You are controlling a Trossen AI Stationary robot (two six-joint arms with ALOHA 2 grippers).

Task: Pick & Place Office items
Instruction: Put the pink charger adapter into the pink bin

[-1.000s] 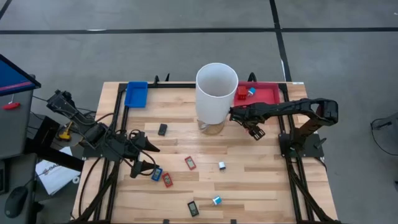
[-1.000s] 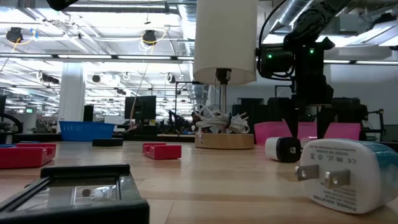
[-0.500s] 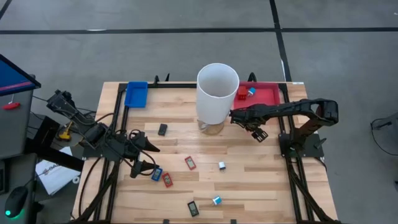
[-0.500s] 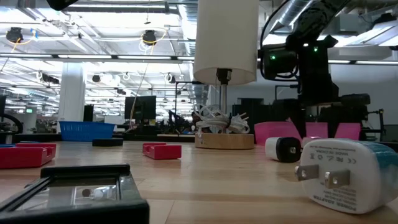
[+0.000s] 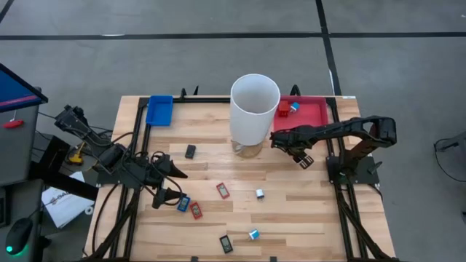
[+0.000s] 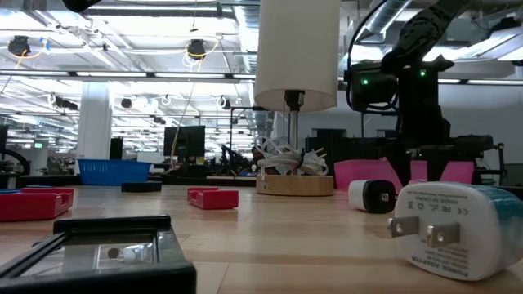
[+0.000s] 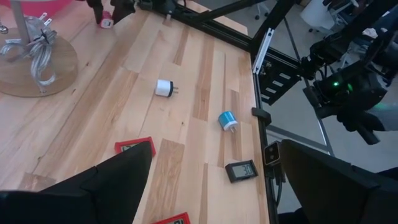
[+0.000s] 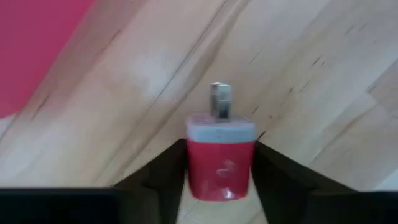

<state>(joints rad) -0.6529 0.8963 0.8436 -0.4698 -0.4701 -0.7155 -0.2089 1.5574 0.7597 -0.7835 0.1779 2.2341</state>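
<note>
My right gripper (image 5: 299,153) stands just in front of the red tray (image 5: 314,115), to the right of the white cylinder (image 5: 255,109). It is shut on a red cube-like charger (image 8: 221,163) with a grey prong end. My left gripper (image 5: 173,185) is open and empty at the table's left, beside a blue flat piece (image 5: 183,204) and a red one (image 5: 196,210). Other small pieces lie flat on the wood: a black one (image 5: 191,151), a red one (image 5: 223,191), a white cube (image 5: 259,193), a blue-white cube (image 5: 253,234) and a black one (image 5: 226,244). My right gripper pinches the red charger by its two opposite side faces (image 8: 194,168) between its two fingers (image 8: 163,173). The fingers point down from above (image 6: 421,167). The grey prong end (image 8: 220,102) sticks out beyond the fingertips. Whether the charger is clear of the table, I cannot tell.
The white cylinder stands on a round wooden base with a coiled cord (image 6: 294,175) at the table's middle back. A blue tray (image 5: 159,110) is at the far left. The red tray holds a red cube (image 5: 282,109) and a blue-white one (image 5: 294,107). Black frame rails run along the table's edges.
My right gripper has shifted a little toward the table's right edge, still pointing down.
</note>
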